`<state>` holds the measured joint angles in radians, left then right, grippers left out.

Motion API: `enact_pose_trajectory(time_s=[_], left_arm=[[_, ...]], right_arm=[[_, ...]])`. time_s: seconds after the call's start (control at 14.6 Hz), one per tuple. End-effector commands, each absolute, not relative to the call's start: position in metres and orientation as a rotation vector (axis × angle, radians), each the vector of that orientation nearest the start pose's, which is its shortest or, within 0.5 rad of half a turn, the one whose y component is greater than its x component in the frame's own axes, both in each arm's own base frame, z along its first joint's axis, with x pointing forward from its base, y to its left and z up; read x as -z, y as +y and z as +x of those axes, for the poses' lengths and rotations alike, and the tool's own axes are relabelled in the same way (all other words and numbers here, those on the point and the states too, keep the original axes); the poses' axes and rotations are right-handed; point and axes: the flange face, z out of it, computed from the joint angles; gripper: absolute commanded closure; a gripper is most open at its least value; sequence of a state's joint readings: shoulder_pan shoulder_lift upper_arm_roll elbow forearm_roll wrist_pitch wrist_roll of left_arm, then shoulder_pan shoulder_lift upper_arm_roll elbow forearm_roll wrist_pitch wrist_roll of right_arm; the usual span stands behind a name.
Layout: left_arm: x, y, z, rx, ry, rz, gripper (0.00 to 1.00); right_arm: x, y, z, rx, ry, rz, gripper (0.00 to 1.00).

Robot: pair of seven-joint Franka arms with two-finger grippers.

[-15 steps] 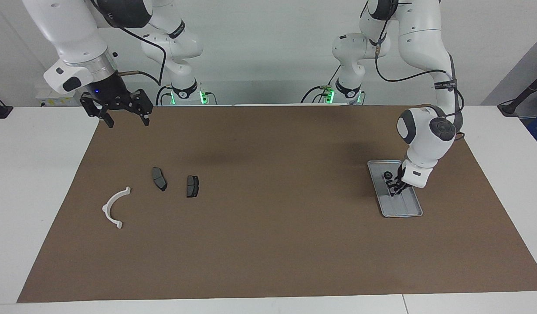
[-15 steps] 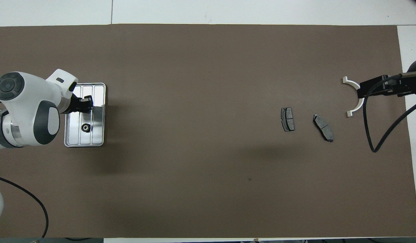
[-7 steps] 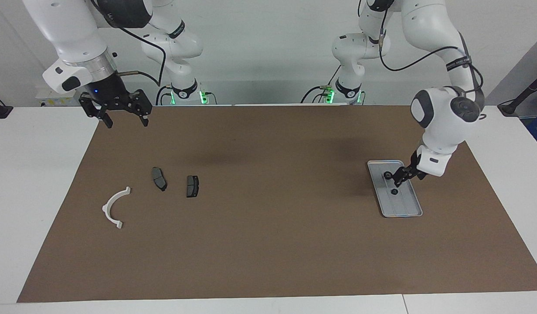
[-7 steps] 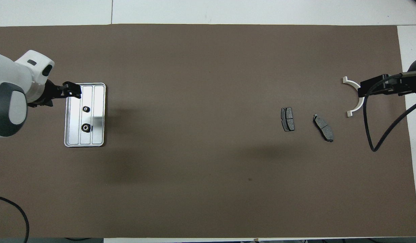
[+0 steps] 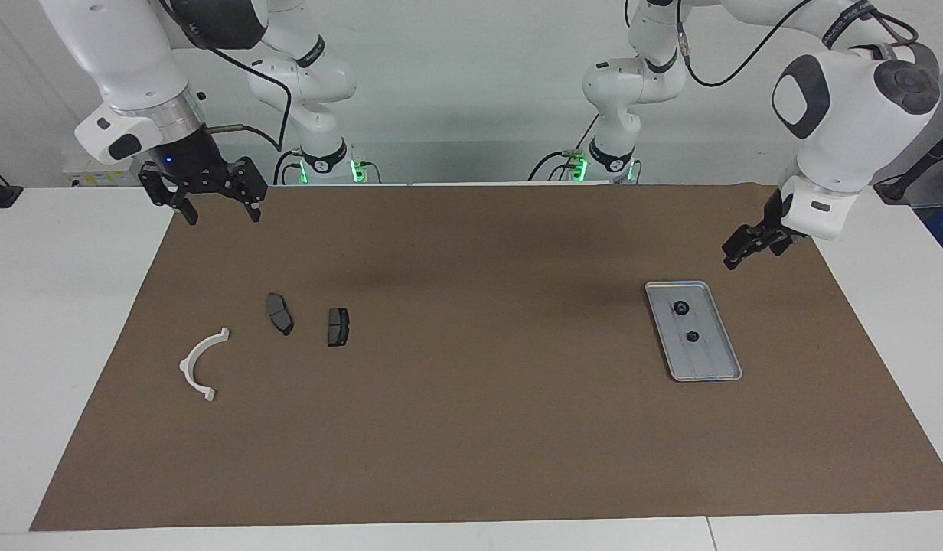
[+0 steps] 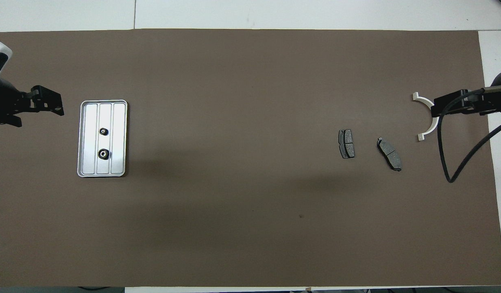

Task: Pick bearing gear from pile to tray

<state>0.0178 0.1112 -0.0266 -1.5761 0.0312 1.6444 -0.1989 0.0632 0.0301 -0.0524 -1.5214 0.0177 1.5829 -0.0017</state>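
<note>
The silver tray [image 5: 710, 361] [image 6: 118, 122] lies on the brown mat at the left arm's end. Two small black bearing gears rest in it, one [image 5: 680, 308] [image 6: 103, 154] nearer to the robots than the other [image 5: 692, 336] [image 6: 103, 131]. My left gripper [image 5: 733, 259] [image 6: 60, 106] hangs open and empty in the air beside the tray, off its rim. The pile at the right arm's end shows a white half-ring [image 5: 200, 363] [image 6: 422, 99] and two dark brake pads [image 5: 280, 314] [image 5: 337, 327]. My right gripper [image 5: 223, 216] [image 6: 434, 110] waits open, high above that end.
The brown mat [image 5: 471, 428] covers most of the white table. In the overhead view the right gripper and its black cable [image 6: 449, 162] overlap part of the half-ring. The brake pads [image 6: 346, 143] [image 6: 389, 154] lie side by side, apart from each other.
My left gripper opened over the tray and left a second gear in it, then rose and swung off the tray toward the table's end. The right arm stayed still.
</note>
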Motion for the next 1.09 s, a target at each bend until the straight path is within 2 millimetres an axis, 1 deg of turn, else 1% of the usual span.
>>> enact_pose_trajectory(time_s=[0.0,0.07,0.14,0.21,0.27,0.48,0.68,1.03], left_arm=[[-0.604,0.006,0.561,-0.062,-0.174,-3.107,0.0],[-0.608,0.006,0.558,-0.054,-0.162,-3.114,0.0],[-0.607,0.003,0.559,-0.039,-0.155,-3.115,0.0],[-0.603,0.003,0.559,-0.042,-0.152,-3.117,0.0],[-0.602,0.006,0.56,-0.033,-0.16,-3.123,0.0],[-0.605,0.001,0.559,-0.019,-0.152,-3.139,0.0],[-0.618,-0.003,0.546,0.012,-0.152,-3.139,0.0],[-0.617,-0.005,0.545,0.017,-0.135,-3.14,0.0]], right_arm=[[-0.632,0.006,0.568,0.072,-0.055,-3.134,0.0],[-0.632,0.006,0.568,0.072,-0.055,-3.134,0.0],[-0.632,0.006,0.568,0.072,-0.055,-3.134,0.0],[-0.632,0.006,0.568,0.072,-0.053,-3.134,0.0],[-0.632,0.006,0.568,0.072,-0.053,-3.134,0.0],[-0.632,0.006,0.568,0.072,-0.051,-3.134,0.0],[-0.632,0.006,0.568,0.072,-0.053,-3.134,0.0],[-0.632,0.005,0.568,0.072,-0.053,-3.136,0.0]])
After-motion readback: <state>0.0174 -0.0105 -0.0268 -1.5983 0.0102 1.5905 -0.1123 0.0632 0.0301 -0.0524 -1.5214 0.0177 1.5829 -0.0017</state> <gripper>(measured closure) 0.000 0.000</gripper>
